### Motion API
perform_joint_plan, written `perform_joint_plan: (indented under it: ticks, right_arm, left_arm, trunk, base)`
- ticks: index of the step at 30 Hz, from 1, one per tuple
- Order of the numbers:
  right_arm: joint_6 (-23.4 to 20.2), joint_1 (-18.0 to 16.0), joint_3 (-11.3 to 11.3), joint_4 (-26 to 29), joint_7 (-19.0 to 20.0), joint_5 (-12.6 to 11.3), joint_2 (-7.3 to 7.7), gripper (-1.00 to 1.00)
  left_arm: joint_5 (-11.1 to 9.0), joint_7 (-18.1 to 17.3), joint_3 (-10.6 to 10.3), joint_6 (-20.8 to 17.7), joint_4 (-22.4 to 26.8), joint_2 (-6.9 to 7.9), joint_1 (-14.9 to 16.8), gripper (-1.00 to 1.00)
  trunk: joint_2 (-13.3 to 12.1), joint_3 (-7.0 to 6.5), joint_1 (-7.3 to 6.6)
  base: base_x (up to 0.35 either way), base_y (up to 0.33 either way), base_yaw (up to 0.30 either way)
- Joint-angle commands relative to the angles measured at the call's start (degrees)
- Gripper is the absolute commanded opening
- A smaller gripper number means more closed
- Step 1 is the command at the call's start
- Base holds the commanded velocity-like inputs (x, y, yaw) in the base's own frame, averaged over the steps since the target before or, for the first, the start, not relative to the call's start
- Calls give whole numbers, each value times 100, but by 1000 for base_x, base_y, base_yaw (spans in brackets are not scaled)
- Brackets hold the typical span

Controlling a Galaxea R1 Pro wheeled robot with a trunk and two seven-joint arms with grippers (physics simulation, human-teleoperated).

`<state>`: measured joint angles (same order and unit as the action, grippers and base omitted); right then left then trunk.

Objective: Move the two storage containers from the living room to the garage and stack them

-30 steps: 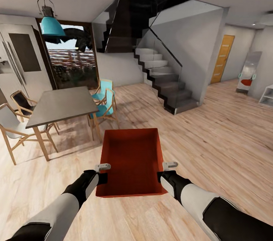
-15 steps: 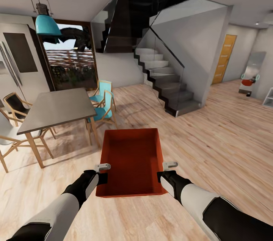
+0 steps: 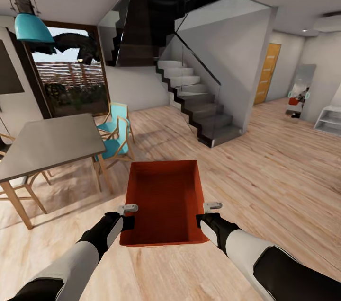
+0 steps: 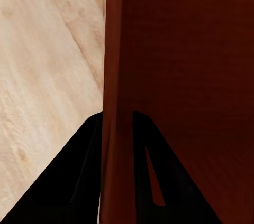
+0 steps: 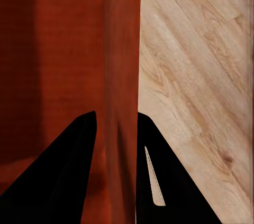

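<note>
You are on the light wood-plank floor (image 3: 265, 182), not in the garage yet, so both bins have yet to be set down and stacked there. The grey staircase (image 3: 201, 107) stands ahead. In front of it, the orange-red open bin (image 3: 163, 201) is carried above that floor, long side pointing toward the stairs. Your left gripper (image 3: 127, 216) and right gripper (image 3: 204, 213) each pinch one side wall.

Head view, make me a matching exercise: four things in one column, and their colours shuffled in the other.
Things:
1. container
2. lamp
3. far door
4. table

Colours:
A. grey
B. orange-red
C. teal
D. yellow-orange

Pairs: 1-B, 2-C, 3-D, 4-A
</note>
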<state>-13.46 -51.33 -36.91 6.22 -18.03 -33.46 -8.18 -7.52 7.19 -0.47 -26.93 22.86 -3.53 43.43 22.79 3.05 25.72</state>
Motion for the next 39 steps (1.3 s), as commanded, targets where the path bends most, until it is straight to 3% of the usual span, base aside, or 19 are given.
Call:
perform_joint_plan:
  ticks: [1,39]
  right_arm:
    - [-43,-9,-10,28,-28,174,-52,-100]
    - [-43,-9,-10,28,-26,174,-52,-100]
  left_arm:
    - [75,72,24,-48,0,-7,-1,-100]
    - [75,75,26,-42,0,-7,-1,-100]
  trunk:
    - [13,13,7]
    - [13,13,7]
  base:
    - [322,0,-273]
    - [322,0,-275]
